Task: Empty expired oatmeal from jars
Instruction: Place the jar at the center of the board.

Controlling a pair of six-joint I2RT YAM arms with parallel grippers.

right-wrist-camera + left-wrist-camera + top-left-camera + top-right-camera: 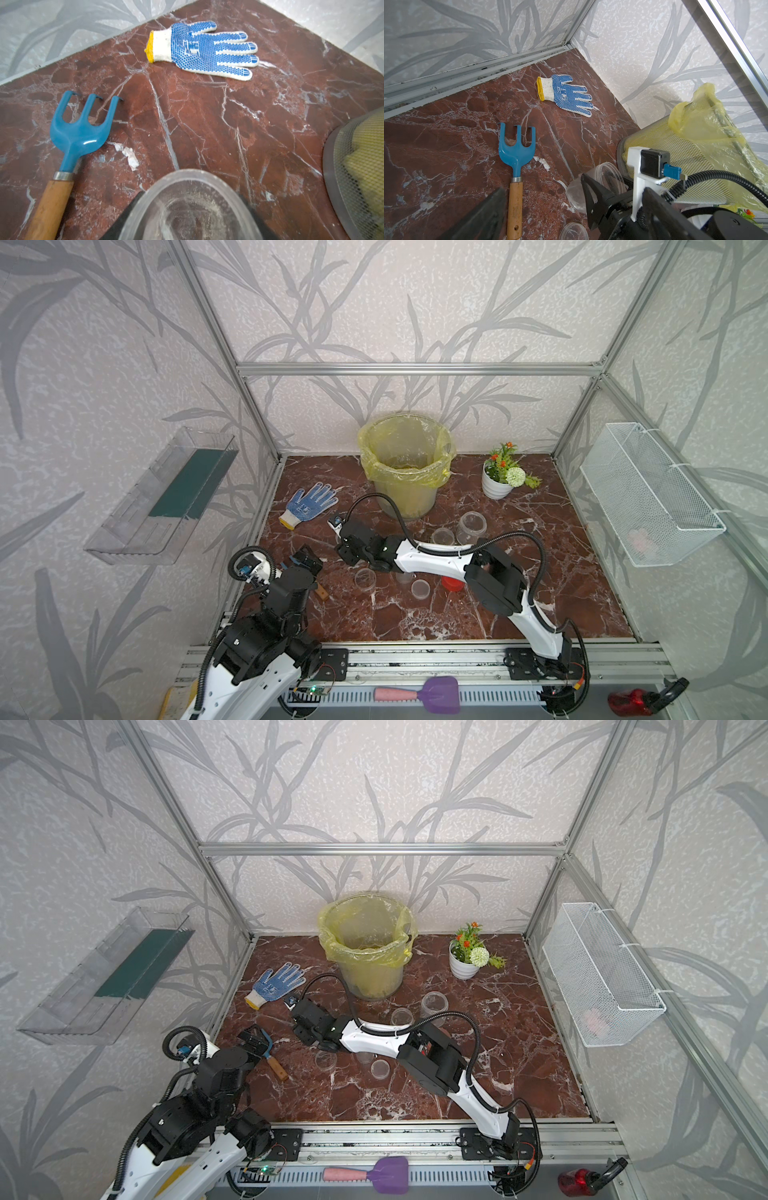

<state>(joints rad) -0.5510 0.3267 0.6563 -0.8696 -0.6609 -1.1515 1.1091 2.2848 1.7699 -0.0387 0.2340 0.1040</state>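
Our right gripper (340,536) clasps a dusty, seemingly emptied jar (191,209) toward the table's (540,572) 9 o'clock, left gripper (306,559) spread wide; we judge setting it down upright comes next.

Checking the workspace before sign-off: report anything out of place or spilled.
A blue hand rake and a dotted work glove lie on the table; garden gear looks odd here. No clear spill shows.

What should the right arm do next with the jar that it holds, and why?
Probably lower the clear jar, which the right gripper holds, onto the marble table and open the jaws. Only a dusty film shows inside it, so it seems already emptied.
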